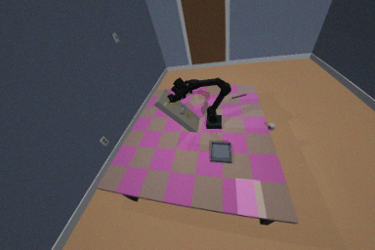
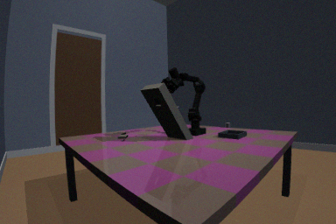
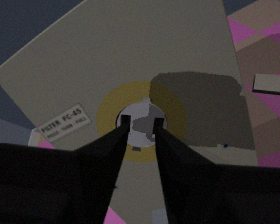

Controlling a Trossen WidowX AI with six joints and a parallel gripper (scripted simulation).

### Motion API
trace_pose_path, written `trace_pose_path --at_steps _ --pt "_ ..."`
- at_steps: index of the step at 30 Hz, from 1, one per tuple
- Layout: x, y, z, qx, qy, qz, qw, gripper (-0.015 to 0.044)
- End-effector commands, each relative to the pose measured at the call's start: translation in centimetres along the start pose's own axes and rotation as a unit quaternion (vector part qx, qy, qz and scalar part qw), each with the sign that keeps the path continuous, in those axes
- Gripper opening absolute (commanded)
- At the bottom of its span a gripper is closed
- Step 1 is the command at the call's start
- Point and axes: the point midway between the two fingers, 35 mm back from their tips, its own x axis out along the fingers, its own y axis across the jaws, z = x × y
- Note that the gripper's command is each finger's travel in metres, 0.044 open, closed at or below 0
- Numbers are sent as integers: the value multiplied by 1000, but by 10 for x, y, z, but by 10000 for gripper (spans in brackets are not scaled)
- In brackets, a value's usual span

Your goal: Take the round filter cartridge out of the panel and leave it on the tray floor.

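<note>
The cartridge (image 3: 141,109) is a pale round disc inside a yellow ring (image 3: 105,120) on the tilted grey service panel (image 3: 191,40) (image 1: 172,113) (image 2: 164,114). It sits in the panel, with two dark slots on its face. My gripper (image 3: 142,129) (image 1: 171,99) is partly open, with nothing held between the fingers. In the wrist view its two fingertips line up with the slots, one at each; whether they are inside the slots I cannot tell. A shadow covers part of the disc. The tray (image 1: 211,152) (image 2: 232,136) stands in front of the arm's base, away from the panel.
A label (image 3: 66,121) is on the panel beside the ring. A blue-grey part (image 1: 182,109) shows lower on the panel. A dark rod (image 1: 239,96) lies behind the arm's base. A small white object (image 1: 271,126) is by the table's right edge. A pale block (image 3: 272,84) shows beyond the panel.
</note>
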Motion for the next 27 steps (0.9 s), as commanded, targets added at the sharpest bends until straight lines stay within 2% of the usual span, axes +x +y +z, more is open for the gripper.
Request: trace_pose_path --at_steps 1,27 --pt "0 2 1 -3 -1 3 1000 114" --pt "6 2 1 -3 -1 3 1000 114"
